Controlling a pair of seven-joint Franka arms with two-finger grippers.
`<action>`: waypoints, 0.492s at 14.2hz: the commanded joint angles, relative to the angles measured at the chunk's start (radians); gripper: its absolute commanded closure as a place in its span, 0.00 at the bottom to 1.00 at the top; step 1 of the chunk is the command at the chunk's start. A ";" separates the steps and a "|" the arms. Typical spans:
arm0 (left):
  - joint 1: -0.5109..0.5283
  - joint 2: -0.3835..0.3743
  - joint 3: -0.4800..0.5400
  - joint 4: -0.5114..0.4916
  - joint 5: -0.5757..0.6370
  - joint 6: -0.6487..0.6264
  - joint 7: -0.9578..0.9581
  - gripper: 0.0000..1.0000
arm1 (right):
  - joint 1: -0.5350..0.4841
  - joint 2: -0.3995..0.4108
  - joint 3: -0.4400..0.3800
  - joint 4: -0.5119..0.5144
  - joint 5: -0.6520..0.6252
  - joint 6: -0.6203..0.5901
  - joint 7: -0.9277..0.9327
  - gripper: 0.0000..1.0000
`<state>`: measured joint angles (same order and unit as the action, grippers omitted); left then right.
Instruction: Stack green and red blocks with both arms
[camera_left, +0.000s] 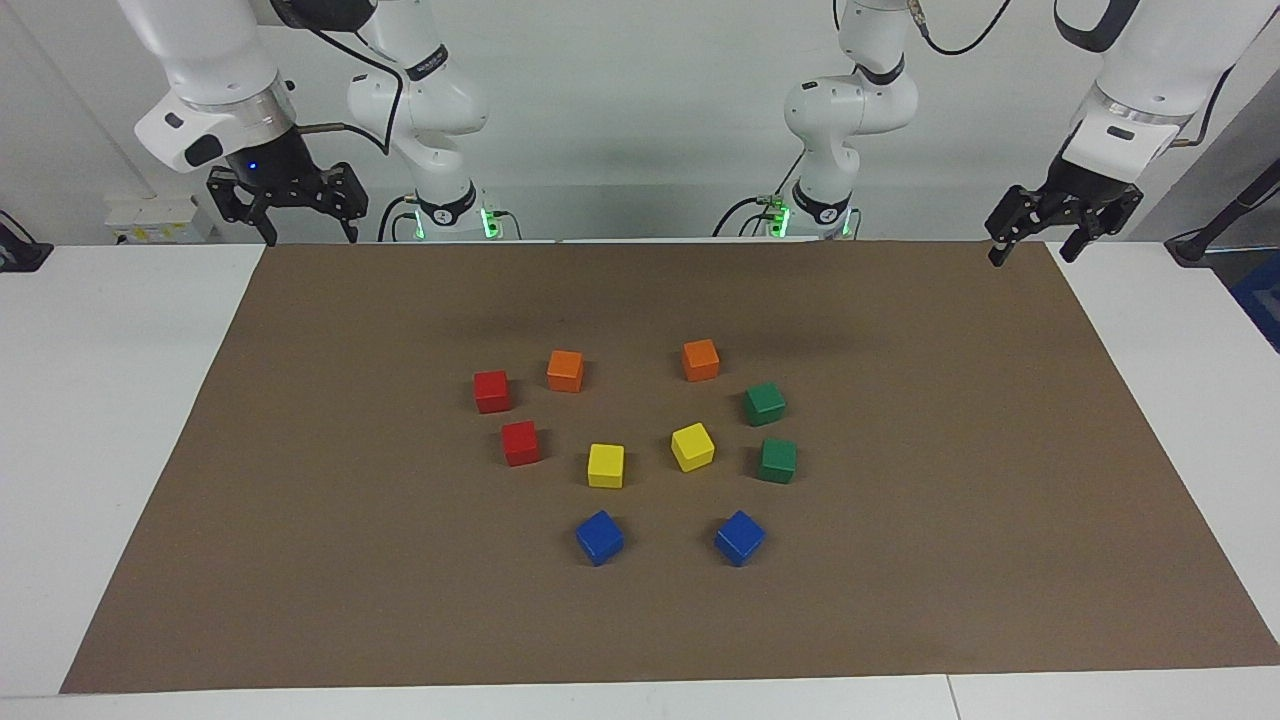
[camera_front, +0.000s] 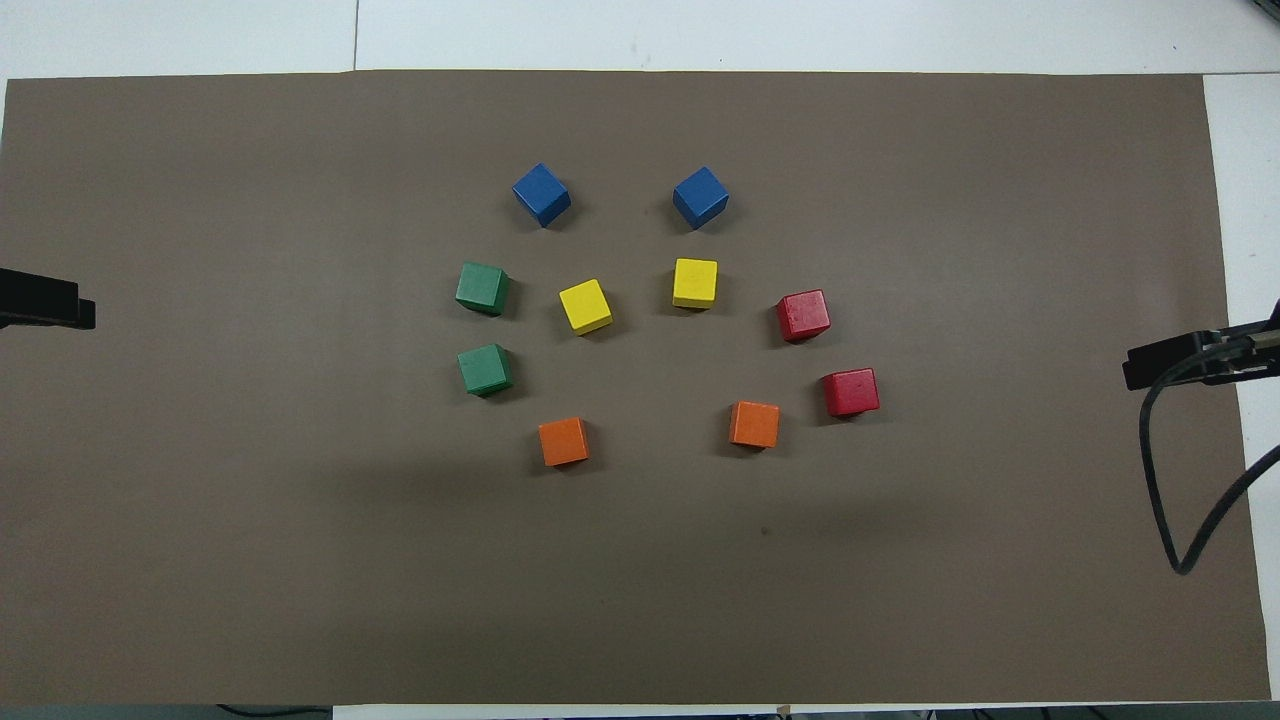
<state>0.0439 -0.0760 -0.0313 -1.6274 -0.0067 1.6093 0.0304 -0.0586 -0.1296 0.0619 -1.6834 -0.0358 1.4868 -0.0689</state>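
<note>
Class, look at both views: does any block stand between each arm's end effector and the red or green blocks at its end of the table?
Nothing visible does. The left end effector waits, open, at the mat's edge; bare mat lies between it and the green blocks. Likewise the right end effector and the red blocks.

Ten cubes in a loose ring at the middle of the brown mat (camera_left: 300, 520), none touching, gaps between all neighbours. Two green blocks (camera_left: 764, 403) (camera_left: 777, 460) at 3 o'clock in the facing view, two red blocks (camera_left: 492, 391) (camera_left: 521, 442) at 9, orange cubes (camera_left: 565, 370) (camera_left: 700, 359) at 12, blue cubes (camera_left: 599, 537) (camera_left: 739, 537) at 6, yellow cubes (camera_left: 605, 465) (camera_left: 692, 446) inside the ring. Wide bare mat all around. Left gripper (camera_left: 1034, 243) and right gripper (camera_left: 300, 228) raised near the middle of the mat's short ends, jaws spread, holding nothing.
</note>
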 joint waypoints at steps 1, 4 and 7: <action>-0.001 -0.024 0.001 -0.026 -0.002 0.004 0.006 0.00 | -0.009 0.011 0.004 0.021 0.023 -0.023 -0.014 0.00; -0.001 -0.024 -0.001 -0.026 -0.002 0.004 0.006 0.00 | -0.013 0.011 0.003 0.022 0.060 -0.022 0.004 0.00; 0.001 -0.024 0.001 -0.026 -0.004 0.006 0.006 0.00 | -0.010 0.011 0.003 0.021 0.059 -0.022 0.006 0.00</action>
<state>0.0438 -0.0760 -0.0317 -1.6274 -0.0067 1.6093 0.0304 -0.0592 -0.1295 0.0617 -1.6832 0.0043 1.4852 -0.0677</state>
